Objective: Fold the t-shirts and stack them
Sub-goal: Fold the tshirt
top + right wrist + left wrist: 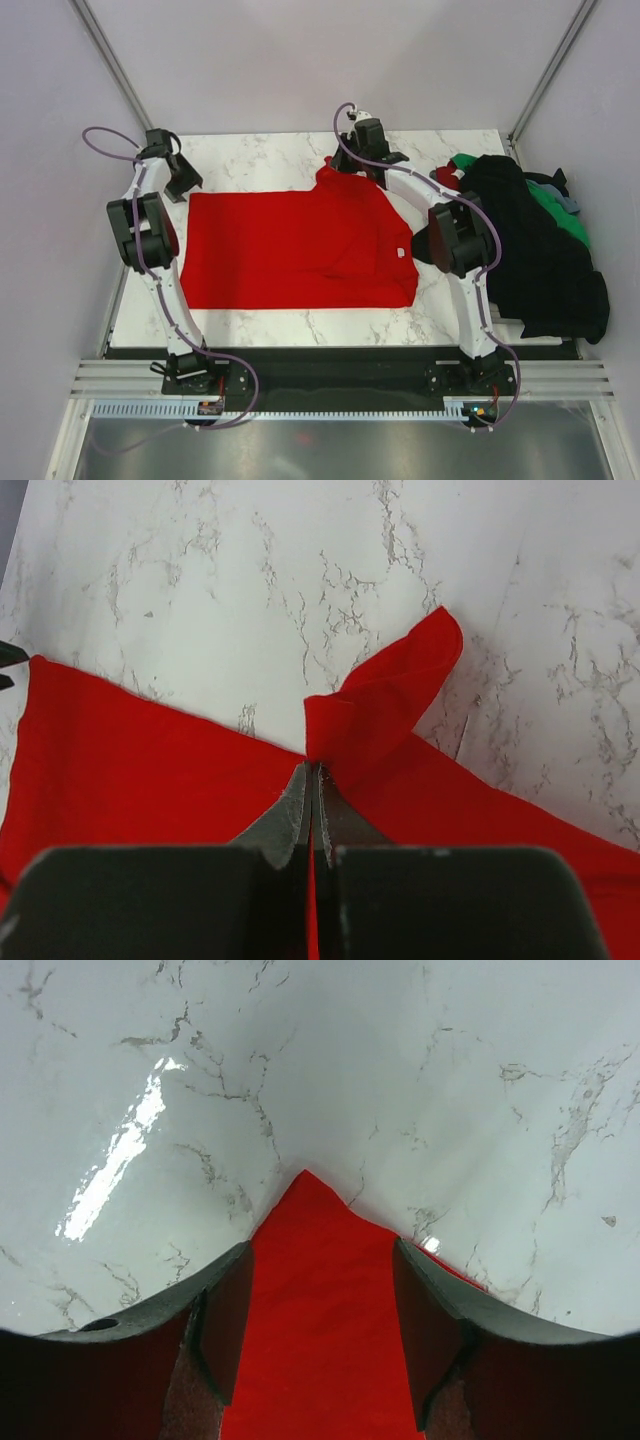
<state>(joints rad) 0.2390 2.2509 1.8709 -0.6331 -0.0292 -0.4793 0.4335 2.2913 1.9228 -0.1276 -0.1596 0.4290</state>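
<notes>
red shirt point(300, 250) lies flat in the middle of the surface point(260, 155), long axis left to right. its far left corner sits between the jaws of the left tool point(320, 1295), released, not yet clamped. right tool point(312, 780) clenched on the far edge fold. other shirts point(545, 250) heaped at the right edge.

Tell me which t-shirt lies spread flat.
The bright red t-shirt, spread flat in the middle; the black t-shirt and green t-shirt lie crumpled in a heap on the right.
</notes>
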